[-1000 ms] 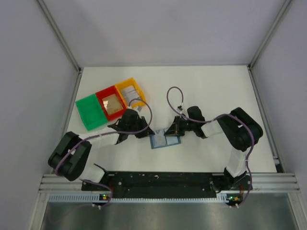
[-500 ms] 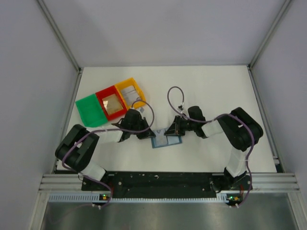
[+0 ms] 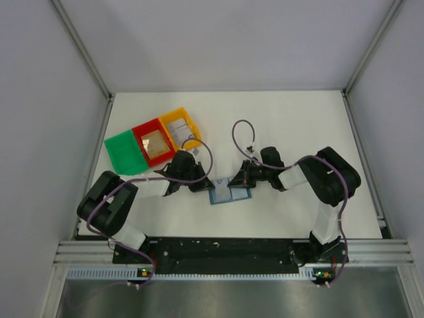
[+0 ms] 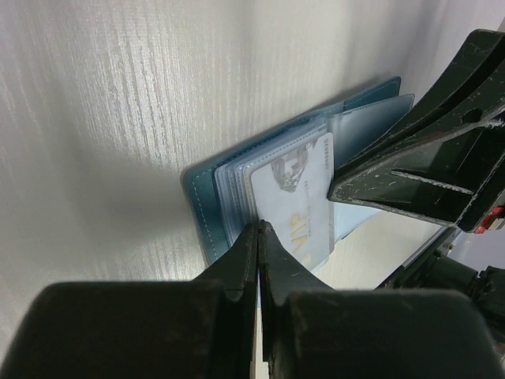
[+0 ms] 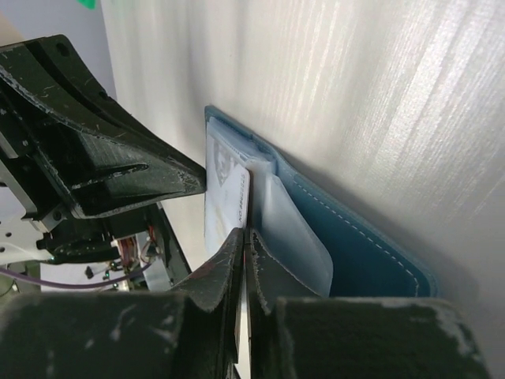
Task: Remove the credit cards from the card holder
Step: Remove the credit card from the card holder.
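Note:
The blue card holder (image 3: 230, 195) lies open on the table between both arms. A white credit card (image 4: 296, 197) marked VIP sticks out of its pale pockets. My left gripper (image 3: 204, 187) is at the holder's left edge. In the left wrist view the left gripper (image 4: 259, 225) is shut, its tips pinching the card's near corner. My right gripper (image 3: 233, 182) is at the holder's right side. Seen from the right wrist, the right gripper (image 5: 246, 230) is shut on a clear pocket of the card holder (image 5: 355, 245), beside the card (image 5: 225, 197).
A green tray (image 3: 126, 154), a red tray (image 3: 154, 142) and a yellow tray (image 3: 180, 126) stand side by side at the back left, with cards in the red and yellow ones. Grey walls enclose the table on three sides.
My left gripper has moved only a little at the holder's left edge, and its elbow has swung inward. The right arm has barely moved.

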Controlling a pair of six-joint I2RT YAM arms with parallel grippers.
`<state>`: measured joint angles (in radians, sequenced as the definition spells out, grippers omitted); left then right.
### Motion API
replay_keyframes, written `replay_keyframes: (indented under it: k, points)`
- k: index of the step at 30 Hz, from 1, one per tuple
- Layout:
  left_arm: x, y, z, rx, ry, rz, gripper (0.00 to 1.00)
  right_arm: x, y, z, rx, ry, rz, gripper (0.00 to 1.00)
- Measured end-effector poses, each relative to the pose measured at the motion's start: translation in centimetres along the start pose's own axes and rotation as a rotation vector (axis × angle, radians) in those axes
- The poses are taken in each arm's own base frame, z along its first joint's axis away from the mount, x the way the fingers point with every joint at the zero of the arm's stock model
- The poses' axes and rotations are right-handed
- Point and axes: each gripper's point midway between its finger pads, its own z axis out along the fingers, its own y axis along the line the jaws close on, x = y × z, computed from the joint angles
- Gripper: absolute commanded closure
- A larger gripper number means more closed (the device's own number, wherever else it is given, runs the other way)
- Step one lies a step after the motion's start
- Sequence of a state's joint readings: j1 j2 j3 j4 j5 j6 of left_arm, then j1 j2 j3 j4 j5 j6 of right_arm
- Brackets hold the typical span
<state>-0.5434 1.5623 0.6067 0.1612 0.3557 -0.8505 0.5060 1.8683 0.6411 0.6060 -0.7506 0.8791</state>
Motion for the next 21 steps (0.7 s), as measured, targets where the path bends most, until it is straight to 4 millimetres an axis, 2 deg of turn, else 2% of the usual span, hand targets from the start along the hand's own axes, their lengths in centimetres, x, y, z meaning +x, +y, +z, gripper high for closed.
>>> replay_keyframes:
  k: [8,16,21]
  points:
    - [-0.1,0.1,0.0,-0.005,-0.005,0.009,1.0,0.0,-0.3,-0.3,-0.001,-0.001,0.01,1.0]
    - [-0.2,0.8,0.5,-0.023,-0.01,0.01,1.0,-0.1,-1.1,-2.1,0.014,-0.016,-0.001,1.0]
    - [-0.2,0.8,0.5,-0.022,-0.01,0.011,1.0,-0.2,-1.1,-2.3,0.014,-0.021,-0.014,1.0]
